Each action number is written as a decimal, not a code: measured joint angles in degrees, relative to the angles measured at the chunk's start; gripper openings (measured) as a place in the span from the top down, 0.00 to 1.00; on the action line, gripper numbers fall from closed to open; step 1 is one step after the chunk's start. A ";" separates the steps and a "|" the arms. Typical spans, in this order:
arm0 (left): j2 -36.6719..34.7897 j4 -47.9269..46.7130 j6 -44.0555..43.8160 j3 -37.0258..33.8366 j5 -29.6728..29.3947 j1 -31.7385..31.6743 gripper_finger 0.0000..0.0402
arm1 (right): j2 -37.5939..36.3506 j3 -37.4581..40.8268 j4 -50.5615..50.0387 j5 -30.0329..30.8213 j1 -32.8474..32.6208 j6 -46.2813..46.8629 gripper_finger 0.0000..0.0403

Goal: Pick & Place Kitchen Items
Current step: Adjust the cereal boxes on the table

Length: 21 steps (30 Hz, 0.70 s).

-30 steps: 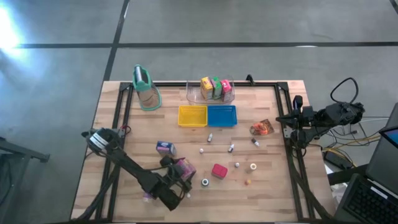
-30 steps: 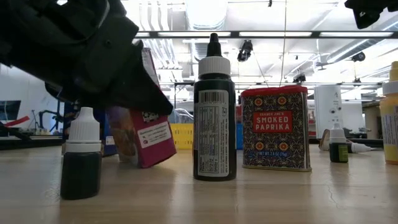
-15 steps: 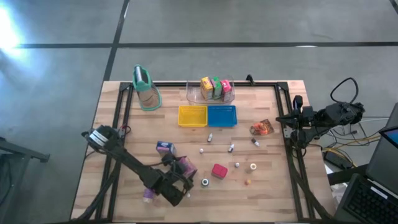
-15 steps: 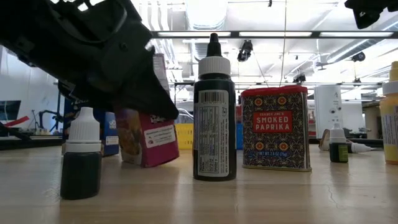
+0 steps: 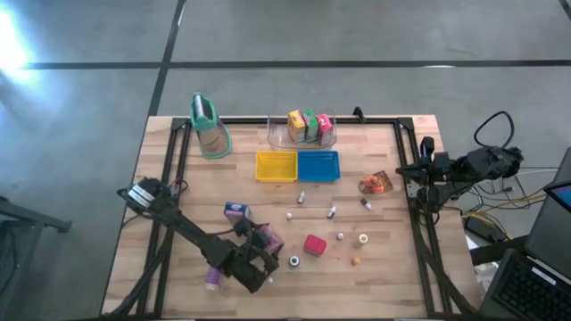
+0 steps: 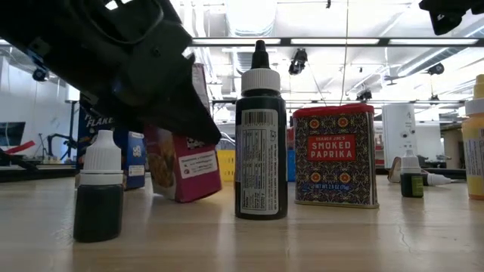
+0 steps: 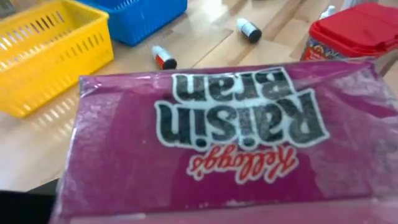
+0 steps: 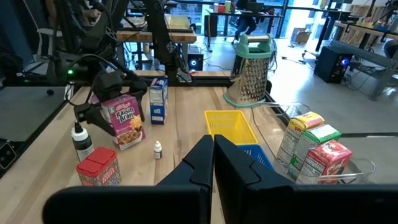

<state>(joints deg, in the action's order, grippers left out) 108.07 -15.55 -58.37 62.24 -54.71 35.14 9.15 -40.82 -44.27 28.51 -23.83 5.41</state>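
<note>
- Raisin Bran carton (image 7: 230, 143): your left gripper (image 5: 259, 260) is at this pink carton near the table's front-left. The fingers stand spread to their widest, and you cannot confirm from these views whether they merely flank the carton or press on it. In the low view the carton (image 6: 185, 162) leans with one bottom edge on the wood, which suggests it is not lifted.
- Reason for the pose, judged: the wrist camera looks squarely at the printed face, so the arm appears lined up for a grasp across the carton's width.
- Right gripper (image 8: 212, 163): fingers pressed together, holding nothing, parked over the table's right side, well apart from the work.
- Sorted items: yellow, green and pink cartons (image 5: 310, 126) stand in the clear bin (image 5: 277, 136) at the far edge, likely where your carton belongs.
- Loose items: a blue carton (image 5: 237, 211) sits just beside the left arm; a paprika tin (image 6: 335, 155) with a red lid stands near the carton; an orange pouch (image 5: 376, 184) lies toward the right; small dropper bottles (image 5: 332, 213) are scattered mid-table.
- Trays: the yellow tray (image 5: 276, 166) and blue tray (image 5: 318, 166) sit touching, in front of the bin.
- Surface: light wooden table (image 5: 393, 267) with a dark frame; a grater (image 8: 252, 74) stands at the far-left corner.
- Room: grey concrete floor around the table; workbenches and overhead strip lighting beyond.
</note>
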 joint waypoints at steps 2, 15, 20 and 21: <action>-0.15 0.03 -0.02 0.00 1.49 -0.42 0.01 | 0.00 0.01 -0.02 0.00 0.00 0.00 0.98; -3.00 -0.70 -0.83 0.00 8.01 -2.78 0.01 | 0.00 0.01 0.00 0.00 -0.01 0.00 0.98; -3.45 -1.15 -0.98 0.00 12.54 -4.69 0.01 | 0.00 0.02 -0.01 0.02 0.00 0.00 0.98; -3.45 -1.27 -0.92 0.00 13.51 -5.13 0.01 | 0.00 0.00 0.00 0.01 0.00 0.00 0.98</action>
<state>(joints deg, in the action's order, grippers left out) 104.62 -16.82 -59.28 62.24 -41.20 30.01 9.15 -40.82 -44.27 28.53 -23.83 5.41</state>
